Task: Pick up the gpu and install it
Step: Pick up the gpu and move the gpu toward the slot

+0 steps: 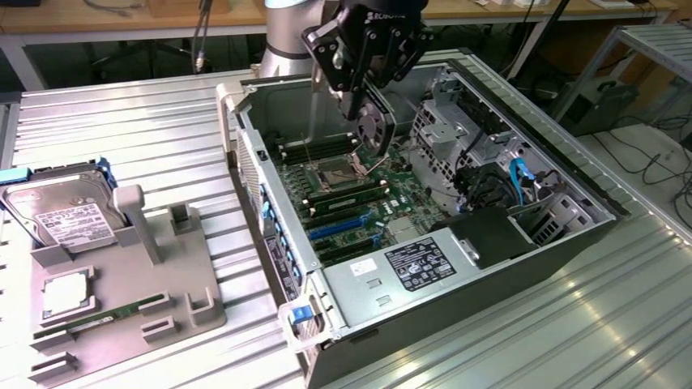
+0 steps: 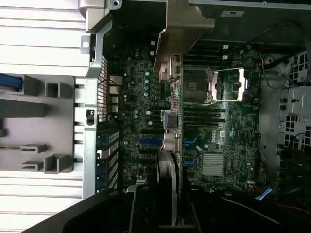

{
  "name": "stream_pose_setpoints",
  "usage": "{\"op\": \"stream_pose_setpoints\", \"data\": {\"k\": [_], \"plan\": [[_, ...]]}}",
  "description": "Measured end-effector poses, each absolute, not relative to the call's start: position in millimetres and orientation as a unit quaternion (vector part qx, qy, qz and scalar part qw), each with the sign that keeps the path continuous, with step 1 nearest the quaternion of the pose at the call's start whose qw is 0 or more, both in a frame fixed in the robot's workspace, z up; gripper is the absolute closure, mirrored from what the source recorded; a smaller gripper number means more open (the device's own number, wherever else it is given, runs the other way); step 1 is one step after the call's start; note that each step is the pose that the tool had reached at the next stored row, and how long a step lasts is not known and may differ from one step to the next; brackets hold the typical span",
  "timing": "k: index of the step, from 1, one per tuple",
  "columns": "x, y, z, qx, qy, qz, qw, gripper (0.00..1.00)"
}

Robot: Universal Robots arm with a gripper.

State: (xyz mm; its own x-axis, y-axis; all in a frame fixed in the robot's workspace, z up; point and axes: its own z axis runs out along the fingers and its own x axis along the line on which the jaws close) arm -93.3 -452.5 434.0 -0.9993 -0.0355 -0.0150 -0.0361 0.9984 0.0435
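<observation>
You have the case (image 1: 519, 324) lying open on the table (image 1: 130, 121), motherboard (image 1: 406, 194) exposed. The gpu (image 1: 377, 130) hangs on edge over the motherboard, just beside the socket (image 1: 335, 174), with its bracket (image 2: 182, 29) toward the case's rear wall. Your gripper (image 1: 362, 97) is clamped on the gpu's upper edge.

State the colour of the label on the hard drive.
White label on the hard drive; exterior view.

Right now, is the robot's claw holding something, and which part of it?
Yes: the gripper holds the thin black rectangular gpu with its round fan, by its upper edge, above the open grey computer case.
</observation>
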Motion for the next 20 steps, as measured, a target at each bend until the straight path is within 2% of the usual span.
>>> {"op": "stream_pose_setpoints", "data": {"k": [20], "plan": [[-44,-453,434,-0.018,1.000,0.022,0.007,0.72]]}}
